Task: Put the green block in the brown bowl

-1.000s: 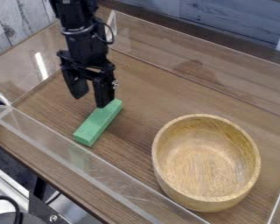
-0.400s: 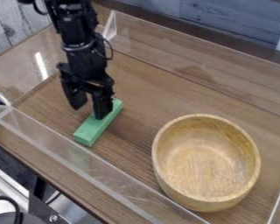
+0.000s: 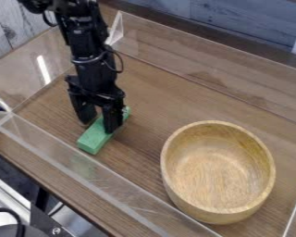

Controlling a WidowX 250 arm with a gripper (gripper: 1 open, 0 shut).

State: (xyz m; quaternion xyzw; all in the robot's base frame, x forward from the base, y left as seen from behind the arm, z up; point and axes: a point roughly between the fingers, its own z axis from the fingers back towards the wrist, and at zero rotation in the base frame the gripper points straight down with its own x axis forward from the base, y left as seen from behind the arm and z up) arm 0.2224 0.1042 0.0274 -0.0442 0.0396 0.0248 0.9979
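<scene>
One black two-fingered gripper, fingers spread, hung over the far end of the green block, whose long axis ran diagonally toward the near-left table edge.

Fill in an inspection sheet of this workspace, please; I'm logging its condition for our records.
Surface: brown wooden tabletop, visible grain.
Job's things: bright green rectangular block lying on the tabletop, its far end partly hidden by the tool; large round light-brown wooden bowl, upright, nothing in it.
Clutter: nothing seen.
Tool: black gripper, open, low over the green block's far end; contact cannot be told.
Cables: black cable curving in at the lower left corner.
Surroundings: clear strip along the tabletop's near left side; grey wooden boards at the upper left.
</scene>
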